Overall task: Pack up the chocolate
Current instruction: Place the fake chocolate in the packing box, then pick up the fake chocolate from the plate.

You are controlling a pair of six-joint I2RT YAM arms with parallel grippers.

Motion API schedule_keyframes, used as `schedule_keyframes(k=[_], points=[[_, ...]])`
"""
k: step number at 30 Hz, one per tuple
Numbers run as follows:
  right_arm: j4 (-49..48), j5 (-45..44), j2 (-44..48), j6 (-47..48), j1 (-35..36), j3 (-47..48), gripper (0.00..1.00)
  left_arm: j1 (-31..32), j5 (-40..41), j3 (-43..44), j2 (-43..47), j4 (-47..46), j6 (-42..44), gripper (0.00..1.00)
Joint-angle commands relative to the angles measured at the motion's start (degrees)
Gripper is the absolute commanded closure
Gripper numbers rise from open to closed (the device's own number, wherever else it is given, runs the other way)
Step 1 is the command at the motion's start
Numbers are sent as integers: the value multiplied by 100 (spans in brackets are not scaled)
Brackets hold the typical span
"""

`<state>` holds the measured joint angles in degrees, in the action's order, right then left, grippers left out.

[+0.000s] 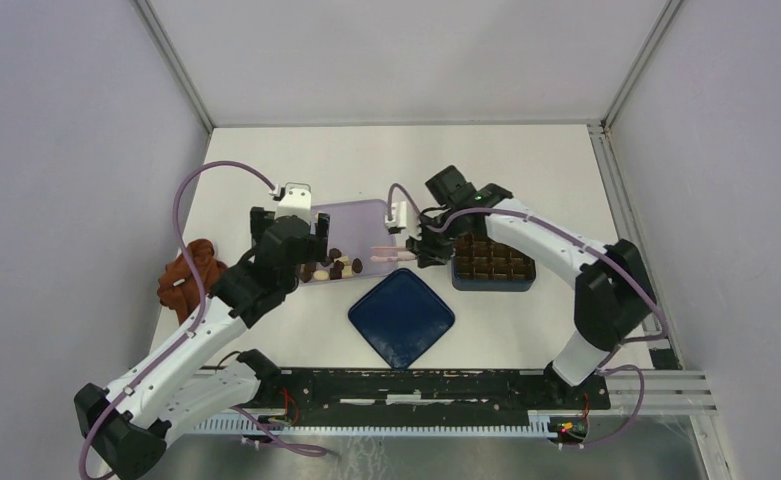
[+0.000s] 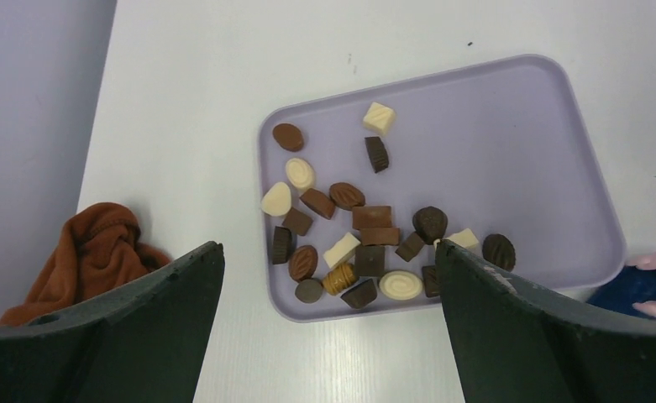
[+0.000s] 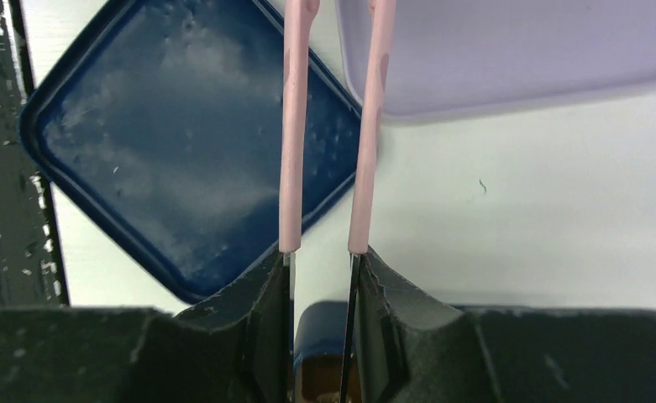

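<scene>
TOP EXTERNAL VIEW
- Chocolate location: bite-sized dark brown, mid brown and cream-white chocolate pieces (image 1: pixel 331 267) lie at the near-left end of one flat lavender rectangular tray (image 1: pixel 366 215).
- Left gripper (image 1: pixel 313 246): above that end of the tray, released.
- Right gripper (image 1: pixel 421 246): grasping one pair of pink tongs (image 1: pixel 391 254); long axis left-right, tips toward the chocolate.
- Surroundings: one dark blue gridded box (image 1: pixel 493 262) under the right arm; one dark blue square lid (image 1: pixel 402 317) near the tray; one crumpled reddish-brown cloth (image 1: pixel 188 275) left of it.

LEFT WRIST VIEW
- Left gripper (image 2: pixel 326 252): jaws spread wide, nothing between them.
- Count: about twenty-three chocolate pieces (image 2: pixel 372 217), six cream-white.
- Orientation: mixed; ovals point various ways.
- Obstruction: the right finger hides part of the tray's near edge.

RIGHT WRIST VIEW
- Right gripper (image 3: pixel 320 269): clenched on both tong arms (image 3: pixel 291 126), which are parallel, apart, and cross the lid (image 3: pixel 139 151).
- Chocolate: not visible here.
</scene>
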<state>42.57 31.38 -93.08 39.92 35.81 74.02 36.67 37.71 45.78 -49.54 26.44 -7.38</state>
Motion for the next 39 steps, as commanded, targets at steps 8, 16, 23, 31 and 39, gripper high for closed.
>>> schedule_keyframes(k=[8,16,23,31,39], points=[[83,-1137,-1690,-97,677,1473,65,-133,725,-19,233,-174,92,0],[152,-1273,-2095,-169,703,1598,64,-144,637,-8,353,-187,108,0],[211,-1210,-2278,-181,738,1709,62,-174,547,10,351,-195,132,0],[344,-1249,-2591,-194,813,2056,61,-211,533,2,377,-200,139,0],[426,-1290,-2725,-239,886,2236,58,-228,455,2,371,-209,143,1]])
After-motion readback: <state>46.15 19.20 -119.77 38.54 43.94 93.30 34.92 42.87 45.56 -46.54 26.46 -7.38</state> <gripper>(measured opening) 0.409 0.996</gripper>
